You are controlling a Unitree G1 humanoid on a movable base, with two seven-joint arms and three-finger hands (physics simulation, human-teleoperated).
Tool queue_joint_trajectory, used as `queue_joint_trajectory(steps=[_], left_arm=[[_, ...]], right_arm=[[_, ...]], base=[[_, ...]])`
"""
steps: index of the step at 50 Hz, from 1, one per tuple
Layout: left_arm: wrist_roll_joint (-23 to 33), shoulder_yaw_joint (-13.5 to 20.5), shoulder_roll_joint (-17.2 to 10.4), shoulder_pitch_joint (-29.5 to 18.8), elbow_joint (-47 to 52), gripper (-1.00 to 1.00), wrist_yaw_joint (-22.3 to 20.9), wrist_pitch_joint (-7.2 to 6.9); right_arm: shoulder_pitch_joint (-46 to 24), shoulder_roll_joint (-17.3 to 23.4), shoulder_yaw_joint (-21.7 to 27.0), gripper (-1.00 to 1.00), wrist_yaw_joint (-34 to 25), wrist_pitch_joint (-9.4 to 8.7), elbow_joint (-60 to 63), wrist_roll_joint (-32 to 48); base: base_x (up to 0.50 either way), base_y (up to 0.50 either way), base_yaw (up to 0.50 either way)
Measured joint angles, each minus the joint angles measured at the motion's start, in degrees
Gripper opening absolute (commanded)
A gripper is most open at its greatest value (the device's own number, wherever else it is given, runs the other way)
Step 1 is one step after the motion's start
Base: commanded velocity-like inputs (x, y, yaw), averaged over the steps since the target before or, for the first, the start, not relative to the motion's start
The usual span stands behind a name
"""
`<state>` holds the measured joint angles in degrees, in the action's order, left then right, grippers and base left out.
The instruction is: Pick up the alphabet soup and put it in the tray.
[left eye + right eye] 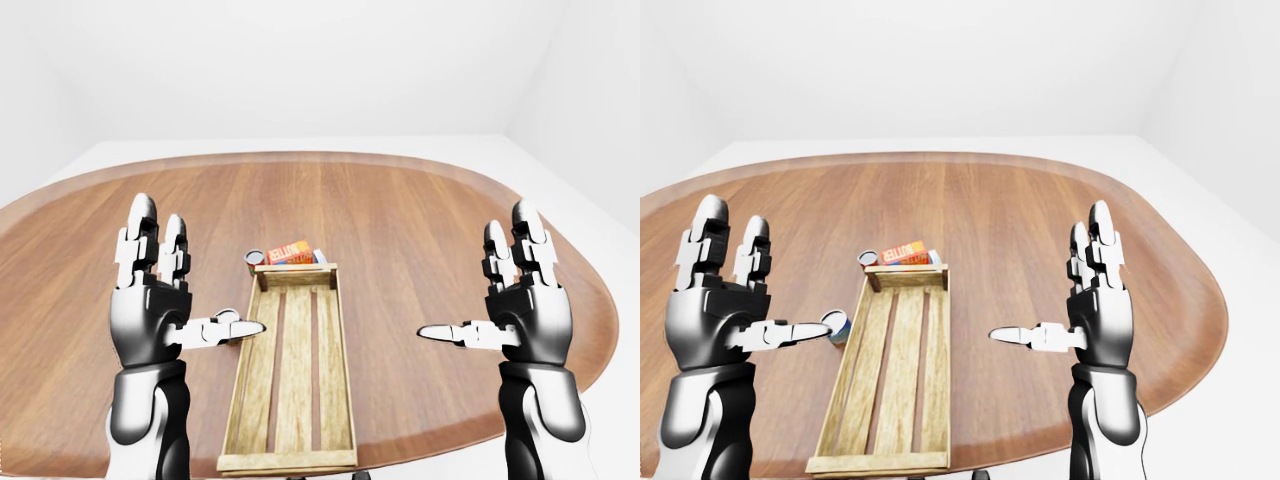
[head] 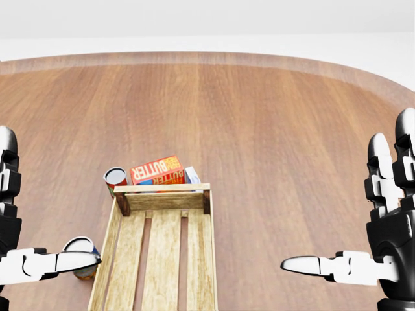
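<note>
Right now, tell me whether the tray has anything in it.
Empty. The tray shows only bare wooden slats; the butter box and both cans sit on the table outside its walls.

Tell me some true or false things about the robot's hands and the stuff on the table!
1. The wooden tray has nothing in it. True.
2. The left hand is squeezing a can. False: its fingers are spread open and hold nothing.
3. The butter box lies just past the tray's top end in the head view. True.
4. The right hand is a closed fist. False: it is open.
5. Two cans sit inside the tray. False: both stand outside it, on the table.
</note>
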<state>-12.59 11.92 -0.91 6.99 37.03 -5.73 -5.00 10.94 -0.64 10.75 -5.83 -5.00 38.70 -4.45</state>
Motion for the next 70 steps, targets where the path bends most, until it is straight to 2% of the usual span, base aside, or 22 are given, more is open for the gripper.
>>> queue_joint_trajectory(steps=[25, 37, 46, 50, 54, 60, 70], left_arm=[[0.0, 0.0, 0.1, 0.1, 0.5, 1.00, -0.2, 0.00], [0.0, -0.1, -0.2, 0.6, 1.3, 1.00, -0.9, 0.00], [1.2, 1.6, -1.9, -0.5, 4.0, 1.00, -3.9, 0.00], [2.0, 3.1, -4.2, -2.3, 5.8, 1.00, -6.4, 0.00], [5.6, 3.8, -6.7, -3.7, 5.9, 1.00, -10.1, 0.00], [14.6, 4.1, -10.1, -6.1, 3.0, 1.00, -15.6, 0.00], [30.2, 3.9, -12.8, -9.9, -6.1, 1.00, -21.8, 0.00]], right_arm=[[0.2, -0.2, 0.1, 1.00, -0.2, 0.00, 0.5, 0.1], [0.1, -0.2, 0.5, 1.00, 0.1, 0.00, 0.6, -0.7], [0.1, -0.2, 1.1, 1.00, -0.1, 0.00, 0.8, -1.4], [0.2, -0.2, 1.3, 1.00, -0.2, 0.00, 0.9, -1.8], [0.3, -0.3, 1.5, 1.00, -0.3, 0.00, 1.3, -2.2], [0.4, -0.4, 1.6, 1.00, -0.4, 0.00, 1.8, -2.5], [0.7, -0.5, 1.9, 1.00, -0.5, 0.00, 3.1, -3.1]], base=[[0.50, 0.01, 0.00], [0.00, 0.00, 0.00], [0.00, 0.00, 0.00], [0.00, 0.00, 0.00], [0.00, 0.00, 0.00], [0.00, 0.00, 0.00], [0.00, 0.00, 0.00]])
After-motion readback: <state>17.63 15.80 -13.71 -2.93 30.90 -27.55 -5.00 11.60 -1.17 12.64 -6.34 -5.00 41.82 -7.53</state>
